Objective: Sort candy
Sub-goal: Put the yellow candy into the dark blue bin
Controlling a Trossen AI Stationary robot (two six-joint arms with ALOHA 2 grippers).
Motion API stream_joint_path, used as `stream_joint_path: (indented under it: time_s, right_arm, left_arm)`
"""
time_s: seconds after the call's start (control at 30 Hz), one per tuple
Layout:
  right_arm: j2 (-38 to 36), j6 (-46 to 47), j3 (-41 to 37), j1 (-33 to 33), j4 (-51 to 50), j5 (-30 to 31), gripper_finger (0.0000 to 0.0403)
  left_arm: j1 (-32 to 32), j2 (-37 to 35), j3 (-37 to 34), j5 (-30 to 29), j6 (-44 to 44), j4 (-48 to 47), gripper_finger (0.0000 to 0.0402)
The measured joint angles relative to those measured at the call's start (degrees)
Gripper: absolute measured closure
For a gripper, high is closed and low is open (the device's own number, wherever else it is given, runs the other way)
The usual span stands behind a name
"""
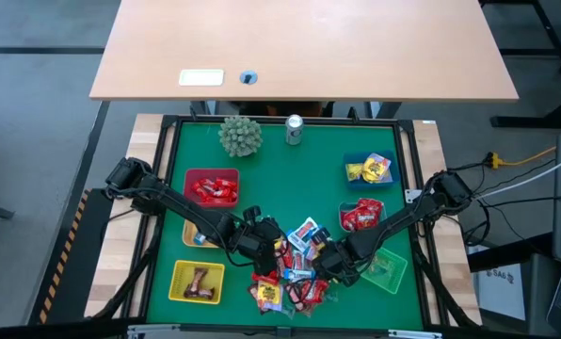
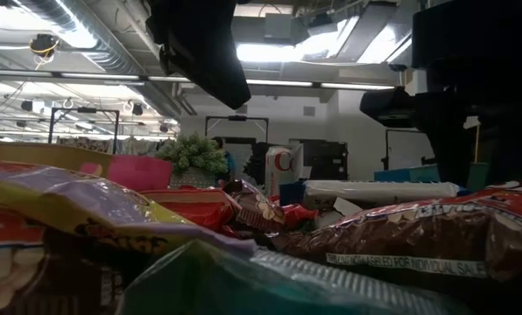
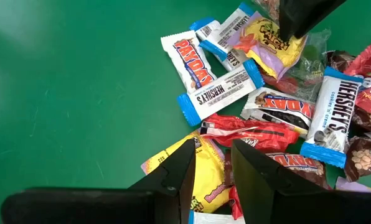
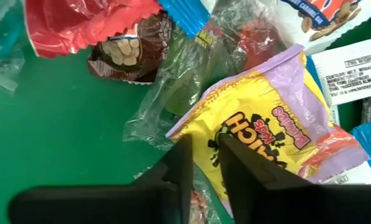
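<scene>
**Right wrist view: opening over a yellow packet at the edge of the pile**

Right wrist view shows the right end effector with its fingers nearly together over the corner of a yellow-and-purple packet, not yet pinching its edge. A clear wrapper lies partly beneath the same packet. From above, the candy forms a loose heap on the green surface, between the two arms. Sorted pieces already lie in the red basket, the blue basket and the yellow basket. The left end effector hovers over the heap's other side, fingers narrowly parted and empty.

For a clean pick, the grip should take only the yellow packet, well in from its crimped edge, and lift straight up so the clear wrapper stays behind. The blue basket, which already holds yellow pieces, looks the likely destination.
</scene>
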Motion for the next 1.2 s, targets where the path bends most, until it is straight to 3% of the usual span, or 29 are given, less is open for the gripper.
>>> stream_joint_path:
  time_s: [0.17,0.3,0.43,0.7,0.9,1.2]
  right_arm:
    - [0.4,0.0,0.0,0.0,0.4,-0.5,0.0284]
    - [1.8,0.0,0.1,-0.3,0.8,-0.5,0.0276]
    - [2.7,0.0,0.3,-0.3,0.8,0.0,0.0298]
    - [2.6,0.0,0.2,-0.4,0.7,-0.1,0.0394]
    - [2.6,0.0,1.5,-0.4,-1.2,-0.4,0.0386]
    - [2.8,0.0,8.1,-0.4,-12.2,-0.7,0.0400]
  left_arm:
    - [0.0,0.0,0.0,0.0,0.0,0.0,0.0310]
    - [0.0,0.0,0.0,0.0,0.0,0.0,0.0310]
    - [0.0,0.0,0.0,0.0,0.0,0.1,0.0310]
    - [0.0,0.0,0.0,0.0,0.0,0.3,0.0310]
    - [0.0,0.0,0.0,0.0,0.0,0.3,0.0310]
    - [0.0,0.0,0.0,0.0,0.0,0.3,0.0310]
